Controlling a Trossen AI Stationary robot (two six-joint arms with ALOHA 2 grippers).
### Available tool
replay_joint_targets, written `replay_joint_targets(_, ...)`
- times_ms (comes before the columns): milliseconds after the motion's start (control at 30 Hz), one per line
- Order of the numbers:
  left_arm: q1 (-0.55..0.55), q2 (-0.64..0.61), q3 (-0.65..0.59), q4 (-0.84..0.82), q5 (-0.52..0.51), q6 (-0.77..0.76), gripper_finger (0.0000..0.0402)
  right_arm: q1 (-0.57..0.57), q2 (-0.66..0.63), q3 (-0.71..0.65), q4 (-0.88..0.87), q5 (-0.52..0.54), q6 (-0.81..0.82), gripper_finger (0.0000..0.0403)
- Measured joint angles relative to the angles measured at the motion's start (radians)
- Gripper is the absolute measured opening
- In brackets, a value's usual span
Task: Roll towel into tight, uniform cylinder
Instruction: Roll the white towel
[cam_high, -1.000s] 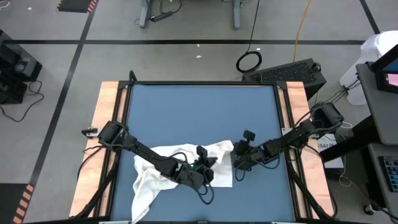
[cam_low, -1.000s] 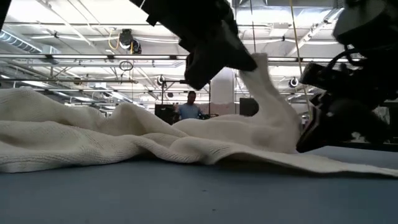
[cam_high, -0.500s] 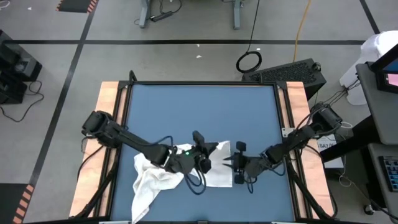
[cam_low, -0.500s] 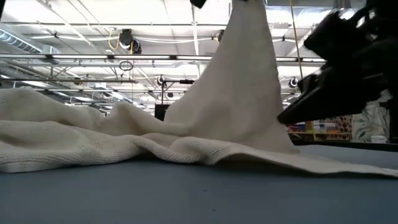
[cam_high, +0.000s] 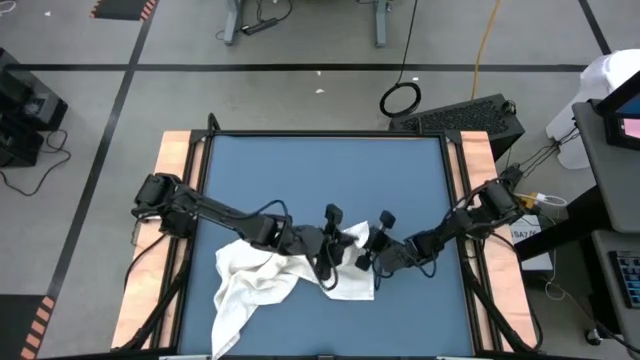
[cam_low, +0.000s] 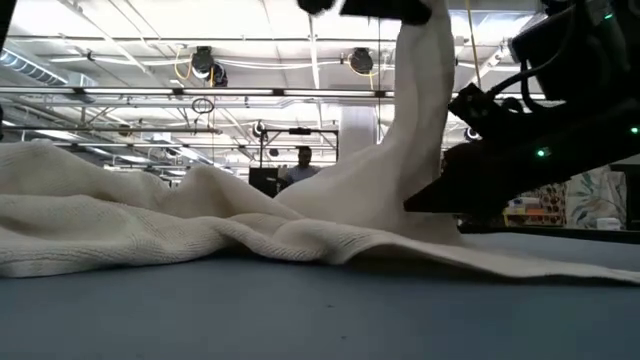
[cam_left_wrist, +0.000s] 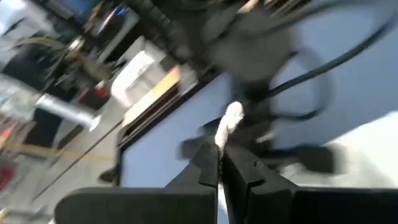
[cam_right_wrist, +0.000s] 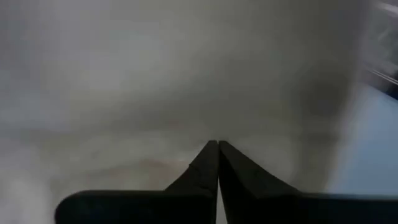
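The white towel (cam_high: 255, 280) lies crumpled on the blue mat (cam_high: 320, 170) near the front edge. Its right part is drawn up into a tall peak (cam_low: 415, 90), while the rest (cam_low: 150, 225) lies in folds on the mat. My left gripper (cam_left_wrist: 219, 146) is shut on the top of that peak, above the mat's middle (cam_high: 338, 238). My right gripper (cam_right_wrist: 217, 143) comes from the right, low over the mat (cam_high: 363, 255), and is shut at the peak's lower flank (cam_low: 410, 205). My left gripper pinches an edge of the towel between its two fingers; a small tuft of cloth (cam_left_wrist: 229, 119) sticks out past the fingertips. The cloth hangs below the fingers as a steep peak, fairly taut, its foot on the mat. My right gripper has its shut fingertips in the cloth of the peak's lower flank (cam_right_wrist: 186, 124), coming nearly level from the table's right. The cloth fills the wrist view around the tips; how many layers are caught I cannot tell.
Wooden strips (cam_high: 170, 170) border the mat left and right. The far half of the mat is bare blue. The left arm's cables (cam_high: 325, 275) loop over the towel. A person (cam_low: 303, 170) stands far off in the room behind the table.
My left gripper has risen and gone toward the far edge with the towel's edge, pulling that part up from a lower peak into a tall peak; the left folds stayed on the mat. My right gripper has moved left to the peak and shut.
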Motion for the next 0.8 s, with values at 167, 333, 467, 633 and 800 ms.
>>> replay_joint_targets(167,-0.051,0.0,0.0,-0.055,-0.047,-0.001,0.0005,-0.002,-0.011,0.0,-0.005,0.041,0.001,0.0008)
replay_joint_targets(333,-0.062,0.0,0.0,-0.155,-0.221,-0.082,0.0005,0.021,-0.063,0.0,-0.023,-0.035,-0.05,0.0008)
replay_joint_targets(467,-0.049,0.0,0.0,-0.222,-0.41,-0.092,0.0005,0.041,-0.138,0.0,-0.159,-0.228,-0.029,0.0008)
replay_joint_targets(633,-0.024,0.0,0.0,-0.192,-0.48,0.009,0.0005,0.073,-0.174,0.0,-0.262,-0.466,0.049,0.0008)
replay_joint_targets(800,0.051,0.0,0.0,-0.153,-0.482,0.118,0.0005,0.1,-0.131,0.0,-0.291,-0.521,0.105,0.0008)
